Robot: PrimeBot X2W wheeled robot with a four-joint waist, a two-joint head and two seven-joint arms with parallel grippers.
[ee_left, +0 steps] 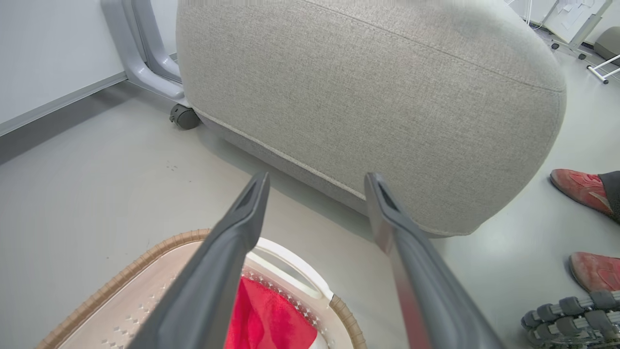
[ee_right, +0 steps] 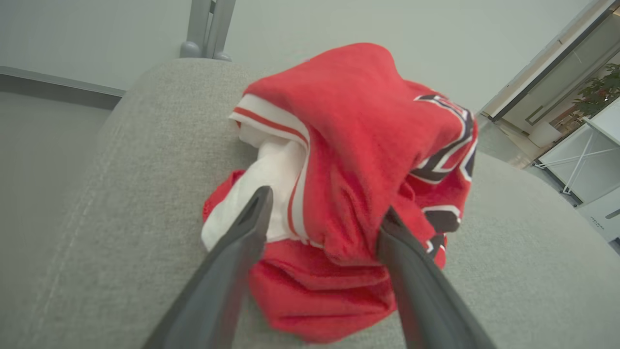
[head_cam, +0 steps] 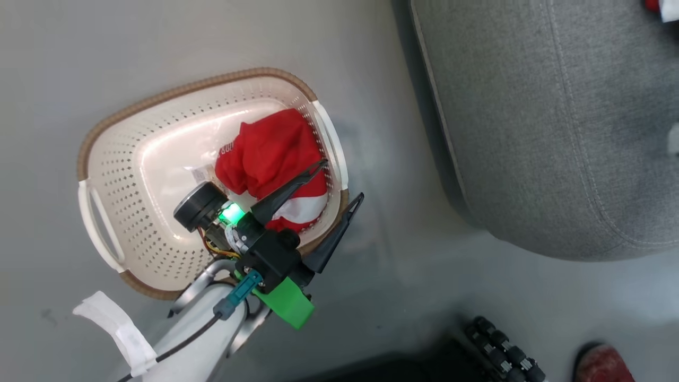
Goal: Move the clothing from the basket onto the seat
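Head view, floor level. Basket (head_cam: 119,175) at left; one piece of red clothing (head_cam: 270,154) bunched against its right-hand wall. Left end effector (head_cam: 344,179) above that wall, fingers spread wide, nothing between them: one finger over the fabric, the other outside the rim. Seat (head_cam: 557,122) at right, apart from the basket. Right wrist view: lettered garment (ee_right: 363,111) heaped on the seat. Right end effector (ee_right: 325,202) spread, one finger at either side of the heap's near edge; contact with the fabric unclear.
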